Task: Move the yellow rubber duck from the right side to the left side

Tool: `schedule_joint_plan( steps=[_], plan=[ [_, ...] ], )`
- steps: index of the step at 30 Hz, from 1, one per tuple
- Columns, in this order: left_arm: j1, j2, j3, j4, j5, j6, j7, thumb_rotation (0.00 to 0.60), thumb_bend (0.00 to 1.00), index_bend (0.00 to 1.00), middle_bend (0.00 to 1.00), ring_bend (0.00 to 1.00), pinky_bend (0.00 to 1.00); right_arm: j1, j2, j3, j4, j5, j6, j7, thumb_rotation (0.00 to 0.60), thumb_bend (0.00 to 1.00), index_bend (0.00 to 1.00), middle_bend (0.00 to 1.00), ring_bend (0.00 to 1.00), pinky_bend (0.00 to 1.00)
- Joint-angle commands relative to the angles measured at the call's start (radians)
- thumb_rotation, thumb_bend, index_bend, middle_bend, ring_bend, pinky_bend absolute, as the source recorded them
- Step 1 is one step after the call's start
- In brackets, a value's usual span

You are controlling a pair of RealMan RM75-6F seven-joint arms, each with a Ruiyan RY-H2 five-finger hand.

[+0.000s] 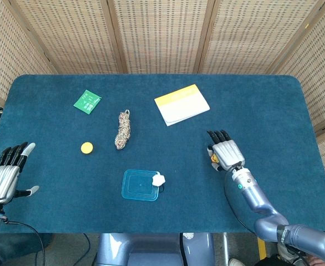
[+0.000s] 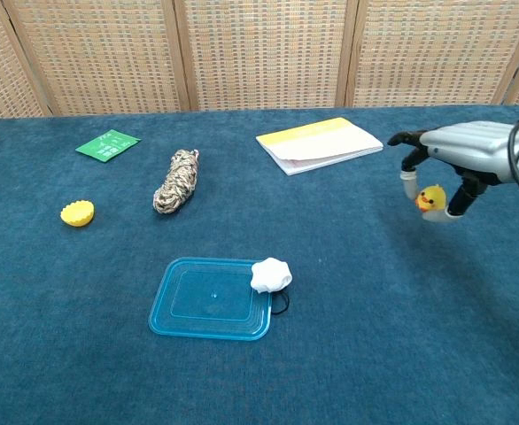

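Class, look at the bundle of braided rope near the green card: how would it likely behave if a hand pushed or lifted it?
The rope bundle would probably flex, not stay stiff, since it is cord wound in loops. It looks light, being small. Pushed, it would likely drag, not roll, on the fuzzy blue table cover.

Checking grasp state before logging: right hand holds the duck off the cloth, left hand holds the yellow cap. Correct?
Half right. The right hand does hold the yellow rubber duck off the cloth, as the chest view shows. The left hand holds nothing: the head view shows it open at the table's edge, with the yellow cap lying apart on the cloth.
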Motion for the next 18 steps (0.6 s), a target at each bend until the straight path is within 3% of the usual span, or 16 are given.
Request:
schedule_joint_plan(
  steps=[1,8,18],
  plan=[
    [-0.005,0.005,-0.002,0.007,-0.005,-0.013,-0.022,0.600,0.07,0.00,0.00,0.00,0.00,0.114,-0.046,0.041,-0.092,0.118,0.015,-0.238,0.600,0.33,0.55,0.00,0.00,0.00],
    [-0.015,0.013,-0.004,0.020,-0.015,-0.039,-0.058,0.600,0.07,0.00,0.00,0.00,0.00,0.224,-0.139,0.061,-0.096,0.283,0.052,-0.450,0.600,0.32,0.55,0.00,0.00,0.00],
    [-0.031,0.023,-0.002,0.038,-0.017,-0.078,-0.113,0.600,0.07,0.00,0.00,0.00,0.00,0.380,-0.352,0.065,0.040,0.492,0.100,-0.631,0.600,0.32,0.55,0.00,0.00,0.00]
  ],
)
